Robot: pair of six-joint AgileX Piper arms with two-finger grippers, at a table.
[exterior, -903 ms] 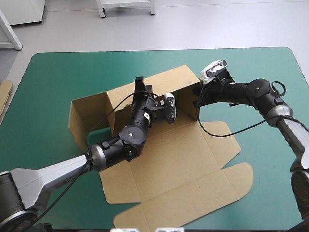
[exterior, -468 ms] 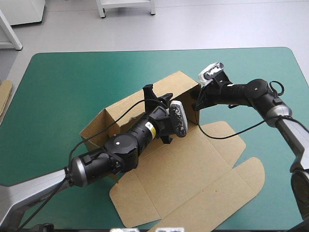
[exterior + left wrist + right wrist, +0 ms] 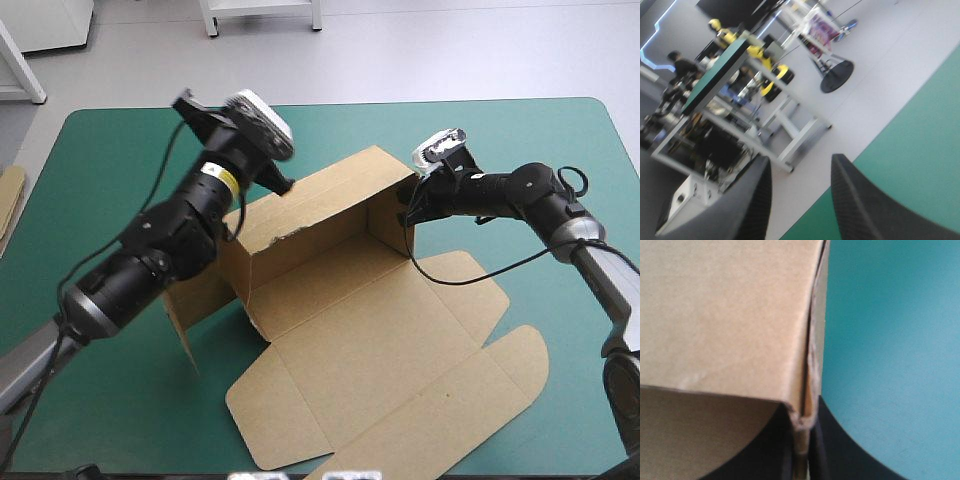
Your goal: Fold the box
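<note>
The brown cut-board box [image 3: 380, 340] sits mid-table on the teal-green cover [image 3: 120, 170] as a half-formed tray: back wall and right end wall upright, lid panel flat on the near side. The right gripper [image 3: 408, 207] is clamped all but closed on the right end wall's open front edge, near its top. In its wrist view the board's doubled edge [image 3: 802, 435] runs straight between the black fingers, with bare cover just beside it. The left gripper [image 3: 801, 162] holds nothing. Its fingers stand moderately apart, and it is raised above and behind the box's left end, aimed out over the table's far edge. That leaves one pinch as the only hold, which is probably the main risk: any pull from the right gripper would likely drag or swivel the whole light sheet instead of creasing it. The left end wall [image 3: 195, 300], well below the left gripper, leans outward with a flap hanging, so it may flop flat. Coming back down, the left gripper could also catch the back wall's rim and buckle it.
</note>
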